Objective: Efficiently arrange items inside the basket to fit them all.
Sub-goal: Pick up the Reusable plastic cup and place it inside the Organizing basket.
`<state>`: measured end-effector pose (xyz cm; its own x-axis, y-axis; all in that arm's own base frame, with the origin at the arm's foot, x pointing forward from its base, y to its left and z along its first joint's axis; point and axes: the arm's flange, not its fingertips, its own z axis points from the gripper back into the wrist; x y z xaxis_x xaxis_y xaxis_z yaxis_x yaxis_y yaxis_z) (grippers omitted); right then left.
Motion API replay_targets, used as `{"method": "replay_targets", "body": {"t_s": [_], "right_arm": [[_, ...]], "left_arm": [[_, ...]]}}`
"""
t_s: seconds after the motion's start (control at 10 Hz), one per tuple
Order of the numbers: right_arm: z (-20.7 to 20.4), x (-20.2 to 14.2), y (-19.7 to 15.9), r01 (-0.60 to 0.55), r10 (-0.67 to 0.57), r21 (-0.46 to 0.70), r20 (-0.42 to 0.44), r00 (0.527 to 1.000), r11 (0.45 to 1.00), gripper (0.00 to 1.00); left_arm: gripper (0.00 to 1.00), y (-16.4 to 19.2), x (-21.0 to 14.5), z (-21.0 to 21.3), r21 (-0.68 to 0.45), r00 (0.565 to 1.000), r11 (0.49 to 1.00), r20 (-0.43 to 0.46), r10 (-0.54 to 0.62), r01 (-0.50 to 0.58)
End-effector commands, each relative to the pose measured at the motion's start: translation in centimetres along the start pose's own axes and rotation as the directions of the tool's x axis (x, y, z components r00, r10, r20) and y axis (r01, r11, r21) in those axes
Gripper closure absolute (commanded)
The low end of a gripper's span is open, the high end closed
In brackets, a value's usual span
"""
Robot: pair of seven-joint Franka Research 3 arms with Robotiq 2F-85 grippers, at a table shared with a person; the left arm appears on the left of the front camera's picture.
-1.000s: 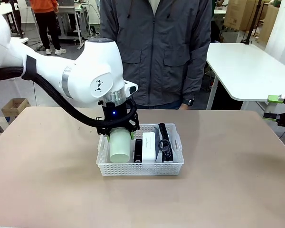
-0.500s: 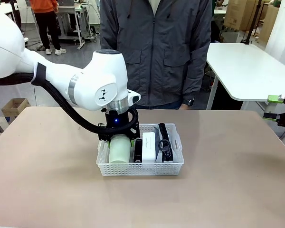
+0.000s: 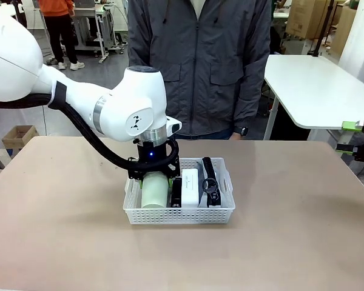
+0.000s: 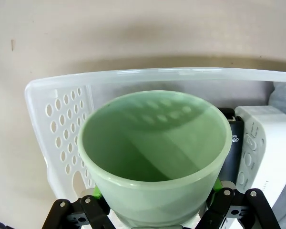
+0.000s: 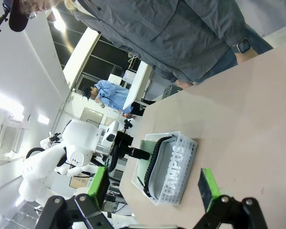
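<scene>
Nearly packed: the pale green cup (image 3: 155, 189) is the last item going into the basket (image 3: 179, 214).

Clamped between the left gripper's (image 4: 157, 202) pads, it lies low in the left end beside the black stapler (image 3: 176, 190), white box (image 3: 190, 186) and grey pouch (image 3: 210, 180); only release remains, I judge. The right gripper (image 5: 152, 188) hangs open and empty, well apart.

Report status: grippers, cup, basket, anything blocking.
Left gripper shut on pale green cup, cup low in basket's left end. Right gripper open, off to the side. Stapler tight beside cup; nothing blocking.
</scene>
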<state>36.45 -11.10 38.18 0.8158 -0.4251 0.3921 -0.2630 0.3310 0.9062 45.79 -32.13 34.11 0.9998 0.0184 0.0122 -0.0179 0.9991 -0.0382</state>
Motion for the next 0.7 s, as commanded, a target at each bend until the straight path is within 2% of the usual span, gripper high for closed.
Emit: {"method": "replay_targets", "body": {"t_s": [0.0, 0.1, 0.5, 0.6], "right_arm": [[0.1, 0.1, 0.3, 0.007, -0.007, 0.009, 0.001, 1.000, 1.000, 0.00], [0.1, 0.1, 0.3, 0.007, -0.007, 0.009, 0.001, 1.000, 1.000, 0.00], [0.1, 0.1, 0.3, 0.007, -0.007, 0.009, 0.001, 1.000, 1.000, 0.00], [0.1, 0.1, 0.3, 0.007, -0.007, 0.009, 0.001, 1.000, 1.000, 0.00]], "left_arm": [[0.12, -0.5, 0.3, 0.2, 0.022, 1.000, 0.999, 0.018, 0.024, -0.024], [0.00, -0.4, 0.4, 0.3, 0.014, 0.999, 0.999, 0.026, 0.035, -0.035], [0.00, 0.3, 0.1, 2.0, -0.016, 0.998, 0.999, 0.044, 0.034, -0.033], [0.00, 0.9, -0.5, 3.6, -0.057, 0.999, 0.998, 0.038, 0.019, -0.017]]}}
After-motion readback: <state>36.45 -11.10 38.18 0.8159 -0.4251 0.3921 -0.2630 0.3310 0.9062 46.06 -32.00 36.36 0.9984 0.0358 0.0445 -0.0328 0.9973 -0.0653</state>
